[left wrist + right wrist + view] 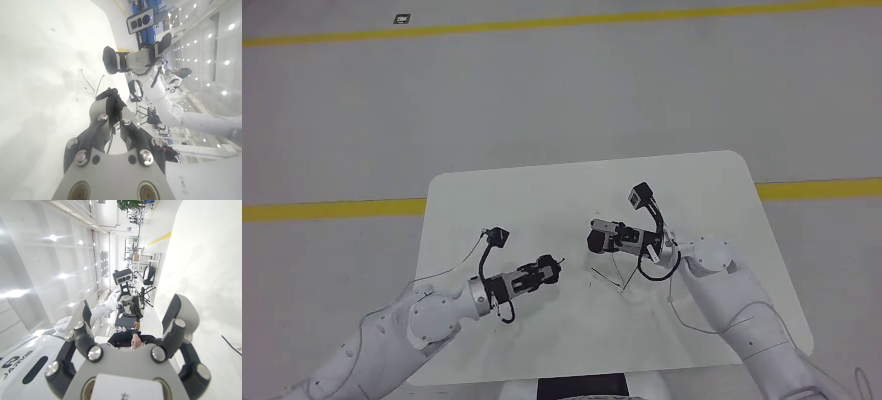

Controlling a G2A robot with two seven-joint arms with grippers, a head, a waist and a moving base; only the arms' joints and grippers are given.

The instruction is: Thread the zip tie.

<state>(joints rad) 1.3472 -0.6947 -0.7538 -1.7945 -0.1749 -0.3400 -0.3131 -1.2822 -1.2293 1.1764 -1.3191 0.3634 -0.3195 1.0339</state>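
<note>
My left gripper hovers over the white table left of centre, shut on a thin black zip tie whose strand runs back between the fingers. Its black pads are pressed together. Facing it from the right, a short gap away, my right gripper is open with nothing between its fingers. The left wrist view shows this right gripper beyond the left fingertips. Loose black zip ties lie on the table below and between the two grippers, with two just past the left fingertips.
Another thin black zip tie lies on the table beside the right gripper. The table's far half is bare white surface, and its right edge is close to the right arm.
</note>
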